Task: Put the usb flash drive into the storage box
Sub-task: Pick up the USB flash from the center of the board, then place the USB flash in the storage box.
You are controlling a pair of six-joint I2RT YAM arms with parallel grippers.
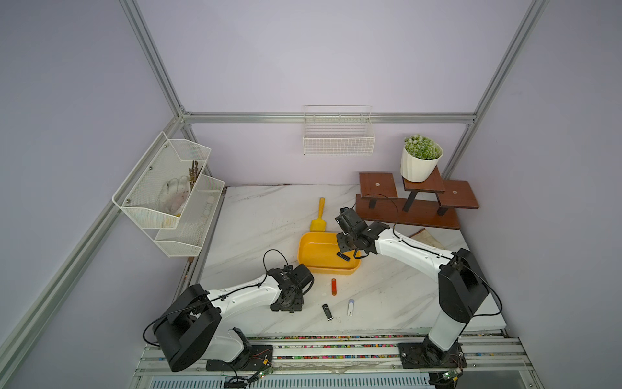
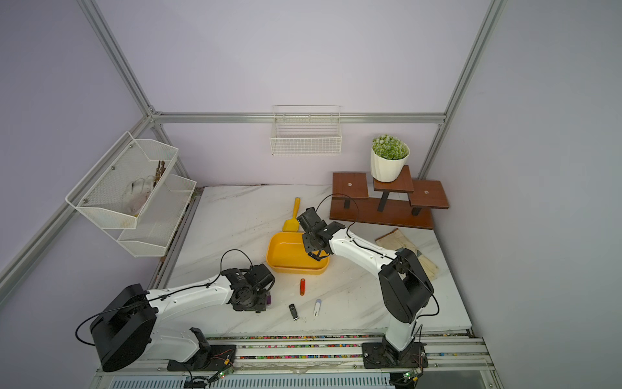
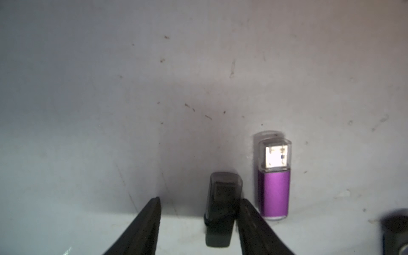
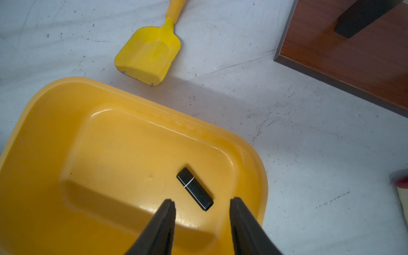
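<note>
1. Drives: one black drive [image 4: 194,188] lies flat on the floor of the box [image 1: 323,269], near a short wall. The others lie on the table [image 1: 269,208] outside it: a dark drive [image 3: 220,205], a purple drive [image 3: 273,192], a red drive [image 1: 334,287], a swivel drive [image 1: 327,311] and a white drive [image 1: 350,307].
2. Left gripper [image 3: 200,199] is down at the table with jaws apart, straddling the dark drive. One finger [image 3: 254,220] touches the drive's side and the other finger [image 3: 143,225] stands clear of it.
3. Right gripper [image 4: 202,199] hovers over the box, jaws apart and holding nothing.
4. Risk at the pinch: the dark drive sits off-centre between the fingers. Closing would probably shove it sideways first, and it could skid or twist out.
5. Risk to the neighbour: the purple drive lies just beside the touching finger, so any sideways correction could knock it or drag it along.
6. Risk in transit: the shell looks small and smooth, so a shallow grip near its end may let it slip before it reaches the box.
7. Risk at the box: the right arm already hangs over it, so the arms could meet there. A bump on the rim could also slide the box towards the scoop [image 4: 150,55].
</note>
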